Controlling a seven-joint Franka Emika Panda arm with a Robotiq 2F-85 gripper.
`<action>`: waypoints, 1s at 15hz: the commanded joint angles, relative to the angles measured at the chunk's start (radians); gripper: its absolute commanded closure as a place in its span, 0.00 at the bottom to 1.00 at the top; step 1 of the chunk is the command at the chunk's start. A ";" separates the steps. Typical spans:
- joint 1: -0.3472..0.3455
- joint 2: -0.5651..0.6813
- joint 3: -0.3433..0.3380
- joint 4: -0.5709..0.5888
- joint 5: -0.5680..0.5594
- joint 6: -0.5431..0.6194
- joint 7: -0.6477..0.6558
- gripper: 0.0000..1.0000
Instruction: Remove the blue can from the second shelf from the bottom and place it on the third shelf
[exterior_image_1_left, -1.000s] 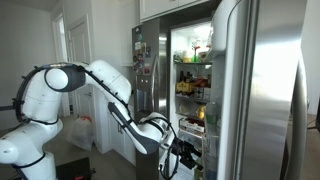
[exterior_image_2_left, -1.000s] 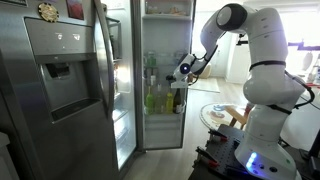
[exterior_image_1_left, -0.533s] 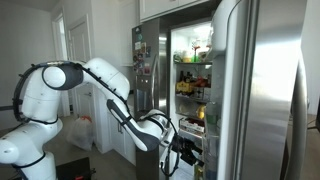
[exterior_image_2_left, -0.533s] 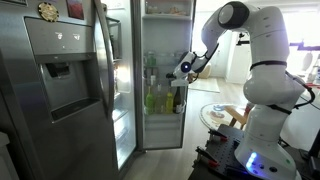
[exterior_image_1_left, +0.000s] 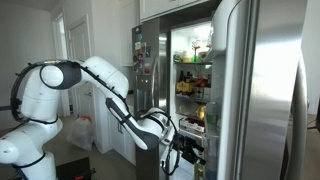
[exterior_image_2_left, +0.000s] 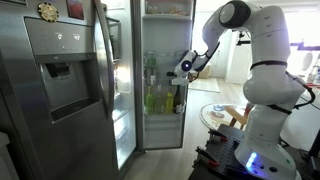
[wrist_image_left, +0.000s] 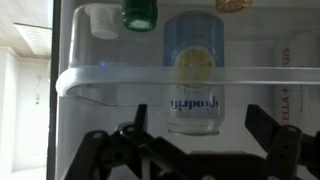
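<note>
well, the white arm (exterior_image_1_left: 105, 82) is stretched low into the open fridge (exterior_image_1_left: 262, 90), with the gripper (exterior_image_1_left: 183, 155) down near the lower shelves. in an exterior view the gripper (exterior_image_2_left: 184, 68) sits just at the lit opening, beside rows of bottles. from the wrist view the picture looks flipped, as the lettering on the blue can (wrist_image_left: 195, 70) reads upside down. the can, pale blue with a lemon on it, stands behind a clear shelf edge (wrist_image_left: 100, 80) that crosses its middle. the gripper (wrist_image_left: 195, 145) is spread wide, its black fingers (wrist_image_left: 128, 140) on either side of the can, apart from it. a green-capped bottle (wrist_image_left: 140, 12) is just beside the can. which shelf it is, i cannot tell.
</note>
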 joint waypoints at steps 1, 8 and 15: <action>-0.010 -0.011 0.005 0.008 -0.027 -0.010 0.039 0.00; -0.014 0.018 0.005 0.049 -0.024 -0.017 0.030 0.00; 0.024 0.075 -0.043 0.111 -0.013 -0.017 0.018 0.00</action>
